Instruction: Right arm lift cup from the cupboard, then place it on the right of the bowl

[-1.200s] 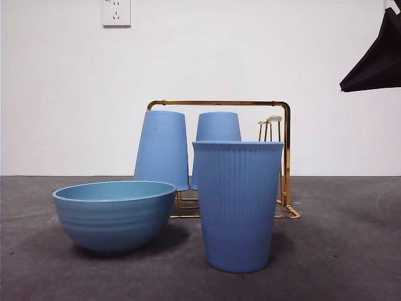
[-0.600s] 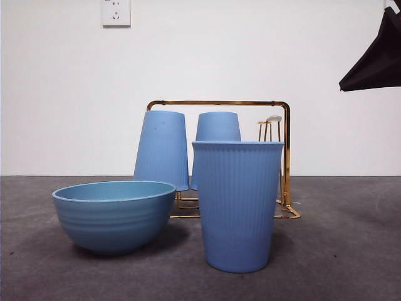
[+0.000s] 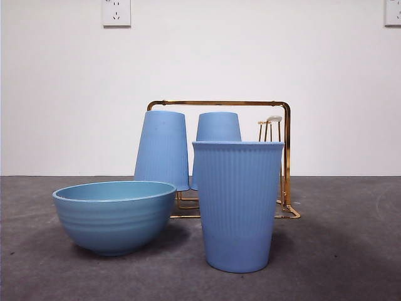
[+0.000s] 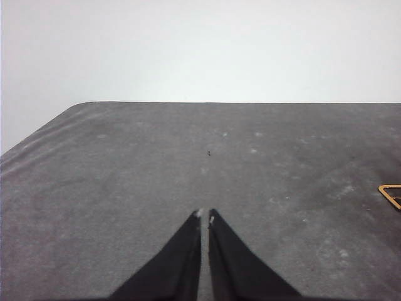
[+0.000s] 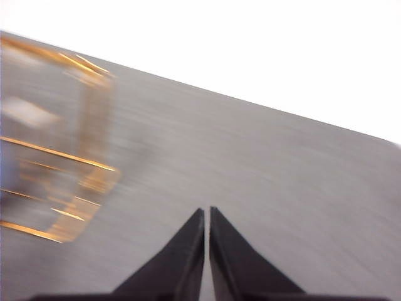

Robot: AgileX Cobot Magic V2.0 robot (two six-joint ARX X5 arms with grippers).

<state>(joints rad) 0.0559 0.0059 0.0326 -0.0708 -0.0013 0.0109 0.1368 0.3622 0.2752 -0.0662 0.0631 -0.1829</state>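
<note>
The ribbed light-blue cup (image 3: 237, 205) stands upright on the grey table, right of the wide blue bowl (image 3: 114, 215) and in front of the gold wire cupboard (image 3: 285, 157). Neither gripper shows in the front view. My right gripper (image 5: 206, 213) is shut and empty over bare table, with the cupboard (image 5: 56, 150) blurred off to one side. My left gripper (image 4: 204, 217) is shut and empty over bare table; a gold corner of the cupboard (image 4: 391, 194) shows at the picture's edge.
Two ribbed blue cups (image 3: 162, 149) (image 3: 217, 127) hang upside down on the cupboard's pegs. Free pegs (image 3: 269, 127) stand at its right end. A white wall with a socket (image 3: 116, 12) is behind the table.
The dark arm tip at the front view's top right corner has left the picture. The cup, bowl and cupboard have not moved.
</note>
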